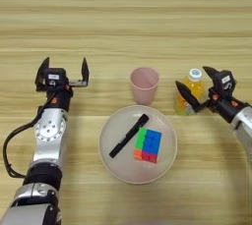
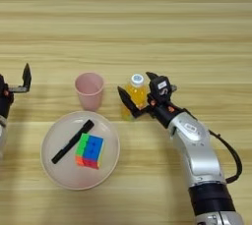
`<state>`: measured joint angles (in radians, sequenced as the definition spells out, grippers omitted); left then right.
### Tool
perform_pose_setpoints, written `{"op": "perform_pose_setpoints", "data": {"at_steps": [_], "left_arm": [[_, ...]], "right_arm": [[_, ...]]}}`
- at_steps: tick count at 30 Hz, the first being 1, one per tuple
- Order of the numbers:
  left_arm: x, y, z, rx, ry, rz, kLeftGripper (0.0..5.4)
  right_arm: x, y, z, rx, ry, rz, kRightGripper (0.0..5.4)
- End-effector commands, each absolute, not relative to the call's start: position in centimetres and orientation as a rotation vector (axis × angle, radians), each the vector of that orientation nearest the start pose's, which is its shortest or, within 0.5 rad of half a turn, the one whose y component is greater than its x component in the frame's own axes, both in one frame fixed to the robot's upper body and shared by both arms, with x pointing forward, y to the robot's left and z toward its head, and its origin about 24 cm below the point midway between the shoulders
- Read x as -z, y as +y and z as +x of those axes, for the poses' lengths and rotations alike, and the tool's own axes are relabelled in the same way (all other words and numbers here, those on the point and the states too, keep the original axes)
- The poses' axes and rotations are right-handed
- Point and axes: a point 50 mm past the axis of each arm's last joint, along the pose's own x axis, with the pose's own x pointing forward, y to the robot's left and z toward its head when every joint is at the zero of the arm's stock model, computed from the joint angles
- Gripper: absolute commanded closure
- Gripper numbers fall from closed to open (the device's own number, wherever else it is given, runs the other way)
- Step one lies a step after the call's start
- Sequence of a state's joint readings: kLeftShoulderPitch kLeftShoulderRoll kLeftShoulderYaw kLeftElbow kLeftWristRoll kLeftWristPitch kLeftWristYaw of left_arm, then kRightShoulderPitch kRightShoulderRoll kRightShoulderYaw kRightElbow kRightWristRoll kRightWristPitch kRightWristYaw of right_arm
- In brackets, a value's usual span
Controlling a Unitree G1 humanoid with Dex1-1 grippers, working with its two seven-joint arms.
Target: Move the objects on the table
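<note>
You won't find any readable writing or brand mark on anything here. Your right gripper [image 2: 139, 95] has its two black fingers spread wide around the orange bottle [image 2: 136, 96], one finger on its left and one on its right; whether they touch it can't be told. The bottle stands upright with its white cap on, just right of the pink cup [image 1: 144, 85]. Your puzzle cube [image 1: 148, 145] lies on the round plate [image 1: 114, 166], beside a black marker [image 1: 129, 135], near of the cup. Your left gripper [image 1: 63, 71] sits well left, fingers wide and empty, above the table [image 1: 123, 17].
</note>
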<state>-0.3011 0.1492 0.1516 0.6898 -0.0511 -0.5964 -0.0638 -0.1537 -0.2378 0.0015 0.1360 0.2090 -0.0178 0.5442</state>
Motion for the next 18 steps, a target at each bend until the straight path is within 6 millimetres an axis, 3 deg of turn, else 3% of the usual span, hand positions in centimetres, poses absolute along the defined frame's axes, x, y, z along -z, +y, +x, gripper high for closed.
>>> {"op": "perform_pose_setpoints", "data": {"at_steps": [1,18], "left_arm": [[-3.2,20.0,29.7,-0.047,-0.229,0.091,0.0],[-3.2,19.9,29.8,-0.046,-0.224,0.091,0.0]], "right_arm": [[-7.0,-16.1,27.7,-0.58,-0.095,-0.03,0.04],[-10.5,-15.9,27.4,-0.612,-0.228,-0.032,0.04]]}}
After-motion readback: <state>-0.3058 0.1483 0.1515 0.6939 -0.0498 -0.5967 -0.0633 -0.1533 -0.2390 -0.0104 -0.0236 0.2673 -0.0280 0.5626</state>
